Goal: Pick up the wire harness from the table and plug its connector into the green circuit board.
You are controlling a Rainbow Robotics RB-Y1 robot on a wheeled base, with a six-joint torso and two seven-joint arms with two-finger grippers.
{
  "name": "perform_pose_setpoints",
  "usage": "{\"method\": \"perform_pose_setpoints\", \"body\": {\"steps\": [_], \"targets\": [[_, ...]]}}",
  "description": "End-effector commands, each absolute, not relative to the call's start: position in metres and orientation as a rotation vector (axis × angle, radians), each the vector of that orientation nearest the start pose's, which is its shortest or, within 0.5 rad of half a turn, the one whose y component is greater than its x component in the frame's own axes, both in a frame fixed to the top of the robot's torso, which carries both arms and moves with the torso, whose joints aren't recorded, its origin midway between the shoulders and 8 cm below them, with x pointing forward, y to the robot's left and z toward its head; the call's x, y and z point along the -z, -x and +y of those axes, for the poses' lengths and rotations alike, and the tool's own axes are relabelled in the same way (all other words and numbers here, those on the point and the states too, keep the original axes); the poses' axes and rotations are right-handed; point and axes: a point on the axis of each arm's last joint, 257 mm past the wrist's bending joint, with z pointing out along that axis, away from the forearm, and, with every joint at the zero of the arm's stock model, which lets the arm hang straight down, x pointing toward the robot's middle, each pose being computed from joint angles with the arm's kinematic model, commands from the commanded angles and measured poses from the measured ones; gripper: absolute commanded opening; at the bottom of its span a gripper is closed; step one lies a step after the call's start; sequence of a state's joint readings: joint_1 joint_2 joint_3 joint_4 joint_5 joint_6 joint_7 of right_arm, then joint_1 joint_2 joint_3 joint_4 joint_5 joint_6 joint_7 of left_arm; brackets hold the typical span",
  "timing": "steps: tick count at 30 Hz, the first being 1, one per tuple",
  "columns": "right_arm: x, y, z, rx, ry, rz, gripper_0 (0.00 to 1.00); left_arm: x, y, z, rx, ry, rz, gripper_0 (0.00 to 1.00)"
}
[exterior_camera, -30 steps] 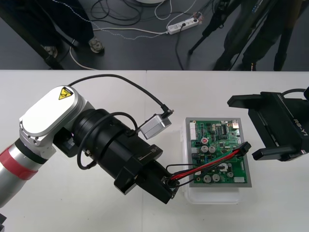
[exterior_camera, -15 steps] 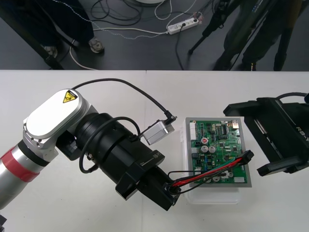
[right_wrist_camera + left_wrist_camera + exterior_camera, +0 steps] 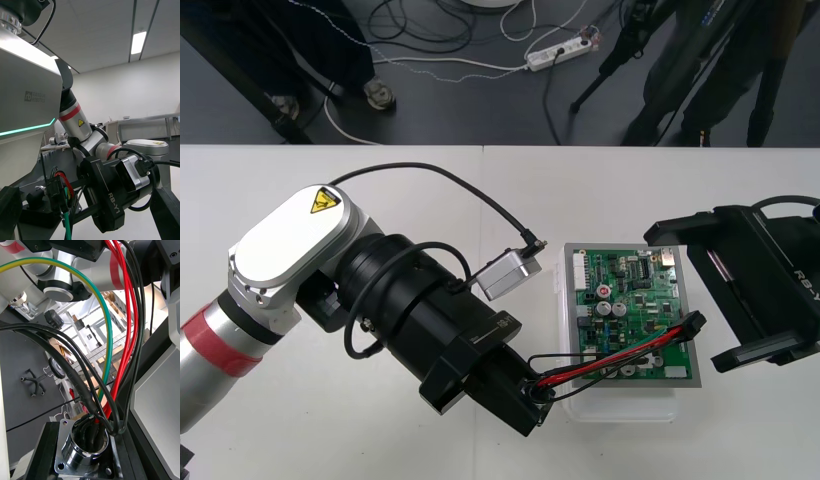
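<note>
Polished metal comes first: the round, flanged socket (image 3: 85, 449) of the wire harness (image 3: 610, 358) is clamped in the fingers (image 3: 515, 398) of the left gripper (image 3: 530, 395), which are closed on it. Red, black and green wires (image 3: 112, 337) are seen rising in a bundle from the socket's mouth. This gripper is held up in the air at the near left corner of the white base (image 3: 620, 408), which is set on the pale desk (image 3: 740, 440).

From there the wires are drawn in a shallow slant across the near part of the green circuit board (image 3: 625, 295). They are ended by the small black plug (image 3: 692, 325) at the board's right edge. Whether the plug is seated in a connector or only held above the board cannot be told.

Farther to the right, the right gripper (image 3: 683, 298) is held high above the board's right side. Its fingers (image 3: 167, 213) are spread wide. The plug is found in the gap between them and, as far as can be made out, is touched by neither. In the front view the plug is seen close to the nearer finger. In the right wrist view the left gripper, with a camera mounted on top of it, is seen just beyond the plug.
</note>
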State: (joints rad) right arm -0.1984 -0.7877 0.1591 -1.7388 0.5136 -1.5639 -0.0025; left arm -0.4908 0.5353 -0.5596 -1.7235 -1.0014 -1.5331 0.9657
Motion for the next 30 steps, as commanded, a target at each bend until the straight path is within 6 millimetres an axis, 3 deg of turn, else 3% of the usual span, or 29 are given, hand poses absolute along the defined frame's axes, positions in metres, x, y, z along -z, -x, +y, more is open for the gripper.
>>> {"method": "perform_pose_setpoints", "body": {"steps": [1,17,30], "targets": [[0.025,-0.232,-0.122,-1.395,1.352,0.698,1.0,0.114,-0.18,-0.028,2.024,-1.657,1.663,0.0],[0.043,-0.206,-0.117,-1.451,1.391,0.698,1.0,0.114,-0.18,-0.028,2.024,-1.659,1.657,0.0],[0.022,-0.213,-0.12,-1.48,1.308,0.638,1.0,0.112,-0.178,-0.029,2.035,-1.656,1.649,0.0]]}}
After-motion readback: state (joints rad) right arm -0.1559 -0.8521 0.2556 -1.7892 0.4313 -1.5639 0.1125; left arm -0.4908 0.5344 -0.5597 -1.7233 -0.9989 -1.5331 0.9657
